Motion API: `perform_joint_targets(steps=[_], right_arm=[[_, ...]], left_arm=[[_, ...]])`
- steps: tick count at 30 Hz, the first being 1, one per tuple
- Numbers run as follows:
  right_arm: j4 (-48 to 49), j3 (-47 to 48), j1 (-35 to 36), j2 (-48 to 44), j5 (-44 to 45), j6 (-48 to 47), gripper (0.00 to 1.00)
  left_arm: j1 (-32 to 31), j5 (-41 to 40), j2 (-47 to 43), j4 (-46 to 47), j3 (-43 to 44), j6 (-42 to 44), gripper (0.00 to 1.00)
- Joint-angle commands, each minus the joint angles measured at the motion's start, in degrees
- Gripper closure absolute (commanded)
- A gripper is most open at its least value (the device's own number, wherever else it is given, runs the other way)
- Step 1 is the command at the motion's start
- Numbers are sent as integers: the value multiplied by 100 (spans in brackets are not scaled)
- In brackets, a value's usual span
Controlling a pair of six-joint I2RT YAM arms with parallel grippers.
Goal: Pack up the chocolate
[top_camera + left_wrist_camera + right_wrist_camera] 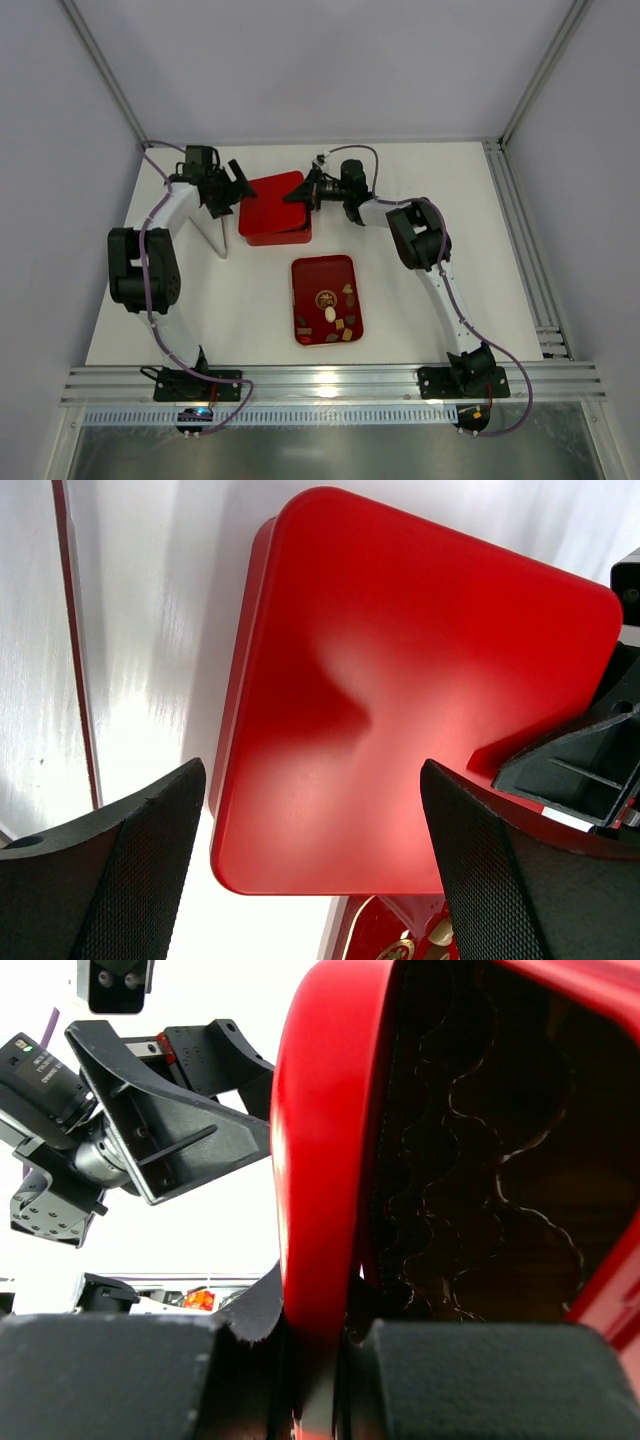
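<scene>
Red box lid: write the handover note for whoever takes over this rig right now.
Right gripper: jaws shut on the rim of the square red lid, which lies over the red box.
Left gripper: jaws open at the lid's opposite side, gripping nothing.
Assorted brown, tan and cream chocolates: printed on the flat red cover, nearer the arm bases.
Done: lid gripped.
Left: probably lower the lid onto the box, then let go.
</scene>
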Motion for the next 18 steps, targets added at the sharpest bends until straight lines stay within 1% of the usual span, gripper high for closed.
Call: perform_joint_targets(steps=[1,6,12,18], right_arm=[[519,-91,-37,-274,50,250,85],[608,-258,-125,-388,68,277,79],[696,-460,-222,-476,85,303,76],[757,-609,-283,-564,94,277,68]], left_arm=[[-7,107,94,221,-25,-37,15],[-33,142,217,229,10,-81,16],[-77,195,296,247,54,-107,17],[-86,248,331,256,81,-116,17]])
